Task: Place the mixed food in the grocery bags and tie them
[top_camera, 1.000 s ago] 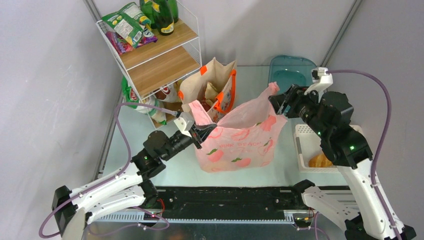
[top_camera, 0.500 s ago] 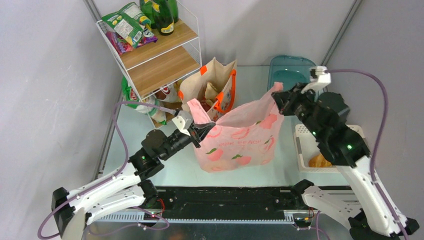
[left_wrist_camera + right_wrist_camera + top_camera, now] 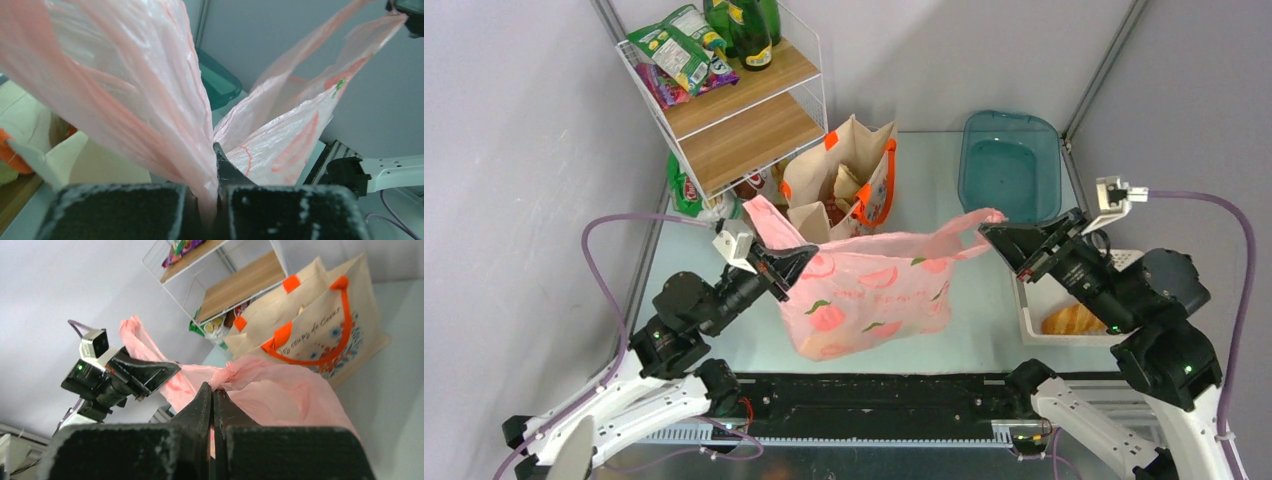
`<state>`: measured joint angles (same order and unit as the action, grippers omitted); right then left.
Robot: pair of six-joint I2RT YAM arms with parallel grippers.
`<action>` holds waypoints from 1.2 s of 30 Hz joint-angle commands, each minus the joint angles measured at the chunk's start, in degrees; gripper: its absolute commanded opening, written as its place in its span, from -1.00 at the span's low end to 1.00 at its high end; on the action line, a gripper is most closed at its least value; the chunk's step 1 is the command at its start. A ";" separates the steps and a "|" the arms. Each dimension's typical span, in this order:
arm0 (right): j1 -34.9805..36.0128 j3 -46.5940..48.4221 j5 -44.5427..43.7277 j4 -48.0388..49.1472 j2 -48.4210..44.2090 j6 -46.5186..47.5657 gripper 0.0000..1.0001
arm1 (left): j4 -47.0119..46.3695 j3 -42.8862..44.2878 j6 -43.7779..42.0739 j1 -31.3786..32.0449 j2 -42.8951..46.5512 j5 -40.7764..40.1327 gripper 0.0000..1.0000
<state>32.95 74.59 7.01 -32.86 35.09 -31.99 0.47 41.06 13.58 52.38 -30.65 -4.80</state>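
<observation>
Overhead: pink bag (image 3: 864,300) is stretched between both arms, in front of the beige tote (image 3: 856,178). Left gripper (image 3: 792,265) pinches one handle, right gripper (image 3: 999,233) the other. Bread roll (image 3: 1072,320) lies in the white basket (image 3: 1044,300).
Left wrist: fingers (image 3: 115,210) pressed together on pink plastic.
Right wrist: fingers (image 3: 140,450) clamped on the bunched handle, tote behind.

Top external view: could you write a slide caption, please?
The left claw and right claw, both shut, hold the pink bag stretched between them.
</observation>
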 commanded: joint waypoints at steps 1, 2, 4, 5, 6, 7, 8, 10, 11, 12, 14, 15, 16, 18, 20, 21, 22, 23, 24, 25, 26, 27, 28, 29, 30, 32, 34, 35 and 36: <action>0.16 -0.95 3.13 2.27 -0.15 -5.15 -1.00 | 6.24 1.70 2.23 -2.34 0.09 -2.86 -1.00; 0.14 -1.44 2.74 2.36 -0.09 -5.39 -1.00 | 6.33 1.68 2.74 -3.68 -0.19 -2.33 -1.00; 0.14 -2.14 1.90 2.56 0.95 -6.25 -1.00 | 6.66 1.68 3.55 -5.85 -1.53 -0.78 -1.00; 0.16 -2.51 1.71 2.70 2.26 -6.73 -1.00 | 6.88 1.73 3.90 -6.53 -2.68 -0.40 -1.00; 0.18 -2.60 0.93 2.80 4.00 -7.29 -1.00 | 7.17 1.63 4.63 -8.00 -3.24 -0.19 -1.00; 0.18 -2.69 0.35 3.09 4.98 -7.56 -1.00 | 7.17 1.47 4.88 -8.61 -4.16 -0.25 -1.00; 0.21 -2.82 -1.21 3.47 6.76 -7.96 -1.00 | 7.18 0.99 5.25 -9.56 -4.55 -1.39 -1.00; 0.26 -3.24 -3.92 6.21 9.46 -8.03 -1.00 | 6.76 0.06 5.07 -10.60 -5.34 -3.90 -1.00; 0.27 -3.42 -5.31 6.92 10.43 -8.02 -1.00 | 6.53 -0.33 4.40 -10.97 -5.72 -4.73 -1.00; 0.18 -3.50 -5.85 8.36 12.39 -7.53 -1.00 | 6.00 -1.15 3.98 -11.59 -5.97 -6.37 -1.00; 0.14 -3.56 -7.63 10.40 15.00 -6.83 -1.00 | 4.74 -2.26 2.83 -12.69 -6.40 -7.83 -1.00; 0.12 -3.57 -8.77 11.04 15.75 -6.36 -0.95 | 3.69 -2.63 1.94 -12.98 -6.55 -7.89 -1.00; 0.04 -3.57 -8.98 12.55 17.17 -5.00 -0.79 | 2.97 -3.41 1.48 -13.39 -6.77 -7.91 -1.00; -0.14 -3.57 -8.82 14.99 18.75 -2.04 -0.41 | 0.54 -4.38 -0.08 -13.59 -6.94 -7.69 -1.00; -0.57 -3.57 -8.11 16.93 19.35 1.35 0.08 | -1.65 -5.04 -1.52 -13.54 -7.17 -7.52 -1.00; -1.04 -3.57 -5.77 17.25 19.33 2.74 0.23 | -2.57 -5.16 -2.44 -13.58 -7.20 -7.51 -1.00; -1.44 -3.57 -4.06 17.73 19.01 6.39 0.45 | -2.84 -5.32 -2.96 -13.56 -7.31 -7.51 -1.00; -2.31 -3.57 -0.80 17.61 18.77 8.38 0.56 | -3.32 -5.39 -3.72 -13.54 -7.40 -7.46 -1.00; -2.73 -3.57 0.80 17.05 18.08 11.74 0.71 | -3.57 -5.60 -4.17 -13.56 -7.36 -7.25 -1.00; -3.64 -3.79 4.00 16.74 17.27 14.99 0.75 | -4.08 -5.71 -4.90 -13.52 -7.29 -6.83 -1.00; -4.19 -4.22 5.44 15.98 16.75 16.33 0.80 | -4.38 -6.07 -5.16 -13.52 -7.09 -6.64 -1.00; -5.17 -4.42 8.06 15.50 15.62 18.38 0.89 | -4.94 -6.25 -5.46 -13.57 -6.94 -6.41 -1.00; -5.61 -5.12 9.32 14.50 15.00 19.38 0.93 | -5.12 -6.60 -5.57 -13.60 -6.61 -6.30 -1.00; -6.52 -5.67 12.02 14.10 13.58 21.21 0.96 | -5.50 -6.74 -5.73 -13.59 -6.52 -6.15 -1.00; -6.99 -7.17 13.40 13.56 12.75 22.07 0.98 | -5.58 -6.99 -5.82 -13.61 -6.21 -6.08 -1.00; -8.21 -10.06 18.41 13.01 10.45 24.31 0.99 | -5.65 -7.10 -5.78 -13.56 -5.92 -6.00 -1.00; -9.50 -13.82 21.70 13.21 8.35 26.37 0.99 | -5.61 -7.21 -5.62 -13.59 -5.60 -5.58 -1.00; -9.67 -15.07 22.42 13.75 7.15 27.22 0.99 | -5.60 -7.26 -5.56 -13.61 -5.46 -5.36 -1.00; -9.79 -17.52 23.60 14.21 6.64 27.54 0.99 | -5.64 -7.34 -5.40 -13.57 -5.38 -5.25 -1.00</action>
<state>24.14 62.50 21.78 -19.77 43.88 -10.59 -1.69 33.69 9.52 39.18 -37.15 -10.35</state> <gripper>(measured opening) 0.992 0.005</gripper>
